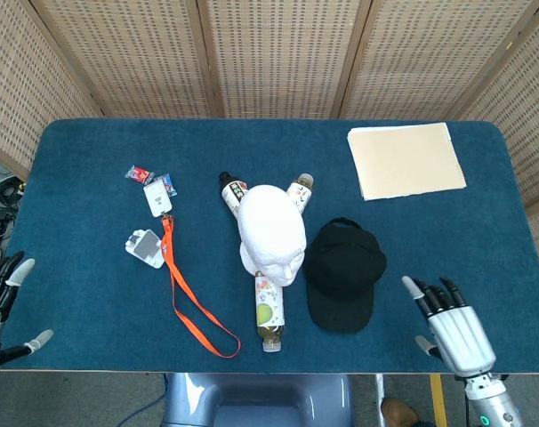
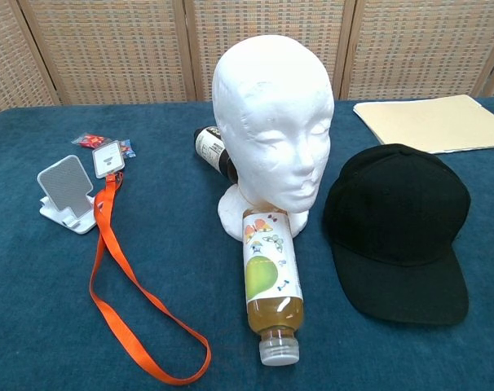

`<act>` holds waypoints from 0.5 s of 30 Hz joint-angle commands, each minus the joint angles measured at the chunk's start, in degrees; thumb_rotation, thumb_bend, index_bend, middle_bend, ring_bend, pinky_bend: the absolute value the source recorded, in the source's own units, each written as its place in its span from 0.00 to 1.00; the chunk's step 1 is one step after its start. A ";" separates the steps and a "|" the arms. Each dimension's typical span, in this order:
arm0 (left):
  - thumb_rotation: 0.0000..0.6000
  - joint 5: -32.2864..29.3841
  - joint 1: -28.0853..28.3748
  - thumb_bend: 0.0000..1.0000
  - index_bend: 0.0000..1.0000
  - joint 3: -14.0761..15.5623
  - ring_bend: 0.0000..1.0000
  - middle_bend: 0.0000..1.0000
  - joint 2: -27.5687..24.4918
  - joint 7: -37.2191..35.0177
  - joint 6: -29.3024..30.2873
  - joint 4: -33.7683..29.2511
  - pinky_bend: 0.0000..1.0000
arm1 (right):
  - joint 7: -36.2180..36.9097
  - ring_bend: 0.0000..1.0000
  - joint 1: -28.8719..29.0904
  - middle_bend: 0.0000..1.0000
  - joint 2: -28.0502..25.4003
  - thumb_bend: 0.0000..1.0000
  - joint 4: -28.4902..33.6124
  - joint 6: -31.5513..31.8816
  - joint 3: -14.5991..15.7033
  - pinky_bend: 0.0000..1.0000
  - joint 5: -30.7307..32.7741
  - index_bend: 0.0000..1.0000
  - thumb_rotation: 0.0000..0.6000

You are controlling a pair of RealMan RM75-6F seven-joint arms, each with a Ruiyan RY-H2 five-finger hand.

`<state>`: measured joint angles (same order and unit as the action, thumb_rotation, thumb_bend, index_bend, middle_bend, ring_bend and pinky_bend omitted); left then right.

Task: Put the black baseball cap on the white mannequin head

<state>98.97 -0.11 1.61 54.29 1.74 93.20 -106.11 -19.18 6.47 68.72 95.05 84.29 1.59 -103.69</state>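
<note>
The black baseball cap (image 1: 343, 274) (image 2: 398, 228) lies flat on the blue table, brim toward the near edge, just right of the white mannequin head (image 1: 271, 234) (image 2: 271, 130), which stands upright and bare. My right hand (image 1: 452, 327) hovers open at the near right, a short way right of the cap and apart from it. At the near left corner my left hand (image 1: 1, 307) is open, far from both. Neither hand shows in the chest view.
A juice bottle (image 1: 269, 310) (image 2: 270, 283) lies in front of the mannequin, and two more bottles (image 1: 231, 193) lie behind it. An orange lanyard (image 1: 188, 302) with a badge, a small white stand (image 1: 145, 246) and a beige folder (image 1: 404, 160) also lie on the table.
</note>
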 commanded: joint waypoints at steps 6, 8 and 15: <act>1.00 -1.54 0.46 0.00 0.00 -0.53 0.00 0.00 0.05 0.49 -0.95 -0.41 0.00 | -3.91 1.00 6.93 0.96 5.08 0.00 -2.21 -10.34 2.01 1.00 -5.81 0.00 1.00; 1.00 -1.80 0.52 0.00 0.00 -0.59 0.00 0.00 0.06 0.52 -1.12 -0.44 0.00 | -5.19 1.00 7.73 0.96 5.79 0.00 -2.34 -11.32 1.51 1.00 -6.02 0.00 1.00; 1.00 -3.11 0.85 0.00 0.00 -0.84 0.00 0.00 -0.12 1.22 -2.11 -0.79 0.00 | -17.36 1.00 8.68 0.96 9.92 0.00 -1.35 -18.32 -0.22 1.00 -0.73 0.01 1.00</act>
<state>95.96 0.70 0.83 54.19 2.93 91.15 -106.87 -32.43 14.62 76.59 93.37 68.71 2.12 -106.59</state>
